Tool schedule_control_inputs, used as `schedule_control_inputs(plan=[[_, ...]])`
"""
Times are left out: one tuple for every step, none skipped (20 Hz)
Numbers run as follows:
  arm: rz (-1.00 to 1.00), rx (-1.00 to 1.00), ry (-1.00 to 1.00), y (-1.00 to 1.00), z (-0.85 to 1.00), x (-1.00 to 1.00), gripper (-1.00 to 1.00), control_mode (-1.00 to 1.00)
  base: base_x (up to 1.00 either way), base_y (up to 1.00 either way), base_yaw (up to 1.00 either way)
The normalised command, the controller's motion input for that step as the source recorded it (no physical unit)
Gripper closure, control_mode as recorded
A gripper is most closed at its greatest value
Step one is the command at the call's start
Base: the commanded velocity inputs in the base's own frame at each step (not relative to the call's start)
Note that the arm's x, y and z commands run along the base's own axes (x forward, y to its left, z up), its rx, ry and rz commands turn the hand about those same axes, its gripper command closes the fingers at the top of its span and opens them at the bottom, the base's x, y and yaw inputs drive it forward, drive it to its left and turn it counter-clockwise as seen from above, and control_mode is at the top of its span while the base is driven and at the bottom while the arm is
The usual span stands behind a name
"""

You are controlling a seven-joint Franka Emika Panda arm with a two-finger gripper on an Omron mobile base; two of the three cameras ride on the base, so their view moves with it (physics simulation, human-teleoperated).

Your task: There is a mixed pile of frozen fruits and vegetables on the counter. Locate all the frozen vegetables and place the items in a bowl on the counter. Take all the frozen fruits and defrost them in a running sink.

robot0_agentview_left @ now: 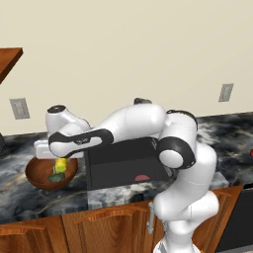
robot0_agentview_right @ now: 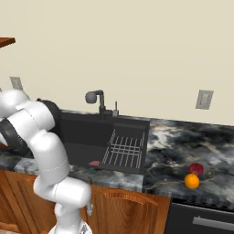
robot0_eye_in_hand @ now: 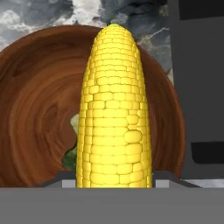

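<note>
**Now: corn cob held over wooden bowl**

Marbled counter (robot0_agentview_left: 20, 197) carries a black sink (robot0_agentview_right: 91, 137) and, at its nine o'clock, the wooden bowl (robot0_agentview_left: 37, 175). Gripper (robot0_agentview_left: 60, 159), jaws half open, grips the corn cob (robot0_eye_in_hand: 114, 109) above a green piece (robot0_eye_in_hand: 70, 159). Red ball (robot0_agentview_right: 196, 168) touches orange ball (robot0_agentview_right: 191, 181).

The corn cob (robot0_eye_in_hand: 114, 109) hides most of the dark green piece (robot0_eye_in_hand: 71, 158) in the bowl (robot0_eye_in_hand: 39, 109).

Behind me stood a plain beige wall (robot0_agentview_right: 137, 50), grey outlets (robot0_agentview_right: 204, 99) at 3 and 9 o'clock, wooden shelf (robot0_agentview_left: 9, 58) at 10.
</note>
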Motion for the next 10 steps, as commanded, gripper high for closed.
schedule_control_inputs(plan=[[0.00,0.00,0.06,-0.10,-0.28,-0.04,1.00,-1.00,0.00,0.00,0.00],[0.00,0.00,0.09,-0.10,-0.28,-0.02,1.00,-1.00,0.00,0.00,0.00],[0.00,0.00,0.10,-0.09,-0.28,-0.02,1.00,-1.00,0.00,0.00,0.00],[0.00,0.00,0.10,-0.05,-0.29,-0.01,1.00,-1.00,0.00,0.00,0.00],[0.00,0.00,0.07,0.00,-0.26,0.00,1.00,-1.00,0.00,0.00,0.00],[0.00,0.00,0.07,0.00,-0.24,0.00,1.00,-1.00,0.00,0.00,0.00],[0.00,0.00,0.06,0.00,-0.24,0.00,1.00,-1.00,0.00,0.00,0.00],[0.00,0.00,0.05,0.00,-0.25,0.00,1.00,-1.00,0.00,0.00,0.00],[0.00,0.00,0.04,0.00,-0.28,0.00,1.00,-1.00,0.00,0.00,0.00],[0.00,0.00,0.01,0.02,-0.22,0.00,1.00,-1.00,0.00,0.00,0.00]])
